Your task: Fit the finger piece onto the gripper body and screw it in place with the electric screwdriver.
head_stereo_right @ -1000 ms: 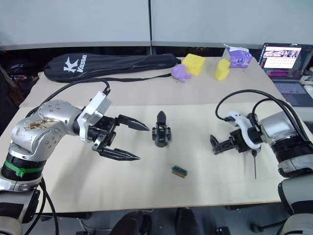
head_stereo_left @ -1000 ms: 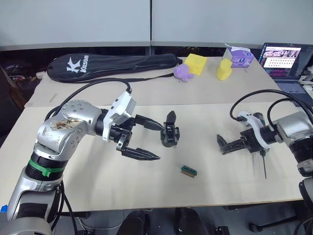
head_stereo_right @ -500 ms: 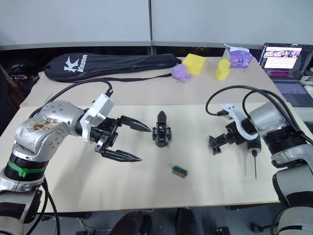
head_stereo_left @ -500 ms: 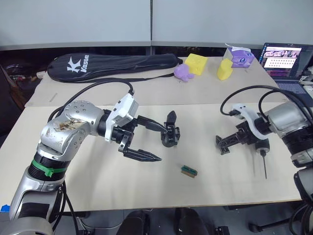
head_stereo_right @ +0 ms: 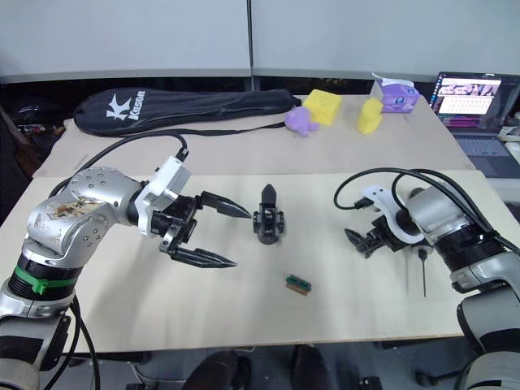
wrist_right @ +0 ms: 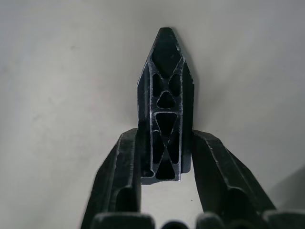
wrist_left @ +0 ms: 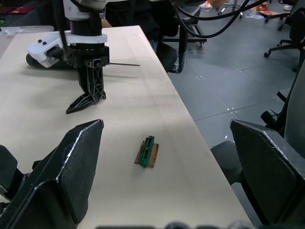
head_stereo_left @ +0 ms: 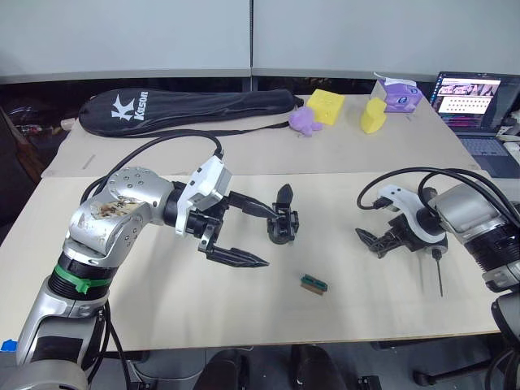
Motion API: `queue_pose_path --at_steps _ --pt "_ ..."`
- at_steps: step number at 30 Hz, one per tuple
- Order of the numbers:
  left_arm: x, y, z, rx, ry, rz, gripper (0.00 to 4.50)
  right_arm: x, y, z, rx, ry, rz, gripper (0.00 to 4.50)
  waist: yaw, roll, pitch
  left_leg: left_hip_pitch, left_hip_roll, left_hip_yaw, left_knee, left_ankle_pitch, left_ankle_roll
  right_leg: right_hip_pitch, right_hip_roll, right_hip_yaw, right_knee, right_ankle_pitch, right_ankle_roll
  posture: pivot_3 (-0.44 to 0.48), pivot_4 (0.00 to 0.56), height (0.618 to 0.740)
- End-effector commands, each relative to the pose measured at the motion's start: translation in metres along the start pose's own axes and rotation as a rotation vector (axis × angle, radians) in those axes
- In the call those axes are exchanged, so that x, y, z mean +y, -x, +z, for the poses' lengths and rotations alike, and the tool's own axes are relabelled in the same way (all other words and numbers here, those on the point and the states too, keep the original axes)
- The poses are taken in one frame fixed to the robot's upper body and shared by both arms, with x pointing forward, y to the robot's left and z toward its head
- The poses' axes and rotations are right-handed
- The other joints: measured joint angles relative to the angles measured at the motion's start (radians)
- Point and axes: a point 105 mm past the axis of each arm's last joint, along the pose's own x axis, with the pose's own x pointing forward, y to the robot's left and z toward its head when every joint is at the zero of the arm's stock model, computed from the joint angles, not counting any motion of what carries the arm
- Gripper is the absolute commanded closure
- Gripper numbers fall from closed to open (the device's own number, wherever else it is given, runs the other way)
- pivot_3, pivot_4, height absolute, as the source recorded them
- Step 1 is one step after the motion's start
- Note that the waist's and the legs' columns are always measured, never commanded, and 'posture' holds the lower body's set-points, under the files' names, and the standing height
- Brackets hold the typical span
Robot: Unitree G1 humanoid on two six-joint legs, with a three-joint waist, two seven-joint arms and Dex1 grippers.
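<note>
While the right gripper clenched the finger piece low over the counter, the gripper body stood near the wide-open left gripper; it should be carried level, tip kept aligned.

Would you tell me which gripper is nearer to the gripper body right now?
The left. The left gripper sits open right beside the gripper body, its upper finger reaching the body's side. The right gripper is well off to the body's right, shut on the finger piece.
</note>
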Motion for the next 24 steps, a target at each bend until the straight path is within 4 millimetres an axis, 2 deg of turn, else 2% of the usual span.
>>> queue_pose_path --at_steps 1,4,6,9,12,18,24 --pt "0.008 0.008 0.006 -0.038 0.027 0.076 0.00 -0.010 0.033 0.023 -0.110 0.198 -0.060 3.40 -0.001 0.000 0.000 0.000 0.000 0.000 0.000 0.000 0.000 0.000 0.000 0.000 0.000 0.000 0.000 0.000 0.150 0.723" --pt "0.019 0.014 0.010 -0.089 0.068 0.170 0.00 -0.010 0.050 0.042 -0.229 0.265 -0.089 3.40 -0.003 0.000 0.000 0.000 0.000 0.000 0.000 0.000 0.000 0.000 0.000 0.000 0.000 0.000 0.000 0.000 0.150 0.723" --pt "0.037 0.018 0.020 -0.180 0.132 0.304 0.00 -0.003 0.067 0.068 -0.391 0.302 -0.134 3.40 -0.001 0.000 0.000 0.000 0.001 0.000 0.000 0.000 0.000 0.000 0.000 0.000 0.000 0.000 0.000 0.000 0.150 0.723" --pt "0.058 0.018 0.029 -0.319 0.242 0.458 0.00 0.023 0.091 0.109 -0.659 0.487 -0.257 3.40 0.000 0.000 0.000 0.000 0.001 -0.001 0.000 0.000 0.000 0.000 0.000 0.001 0.001 0.000 0.000 0.000 0.150 0.723" --pt "0.076 0.011 0.028 -0.409 0.361 0.584 0.00 0.051 0.093 0.131 -0.838 0.552 -0.316 3.40 0.005 -0.001 0.000 0.000 0.001 -0.003 0.000 0.001 -0.002 0.000 0.000 0.000 0.002 0.000 0.001 0.000 0.150 0.723" --pt "0.094 0.006 0.033 -0.551 0.478 0.697 0.00 0.106 0.098 0.155 -1.120 0.536 -0.297 3.40 0.009 -0.001 0.000 0.000 -0.001 -0.003 0.000 0.002 -0.004 -0.002 0.000 0.001 0.004 0.000 0.001 0.000 0.150 0.723" --pt "0.106 0.008 0.041 -0.669 0.531 0.749 0.00 0.123 0.093 0.155 -1.174 0.507 -0.267 3.40 0.011 -0.001 0.000 0.001 -0.003 -0.004 0.000 0.002 -0.004 0.001 0.000 -0.001 0.003 0.000 0.001 0.000 0.150 0.723"
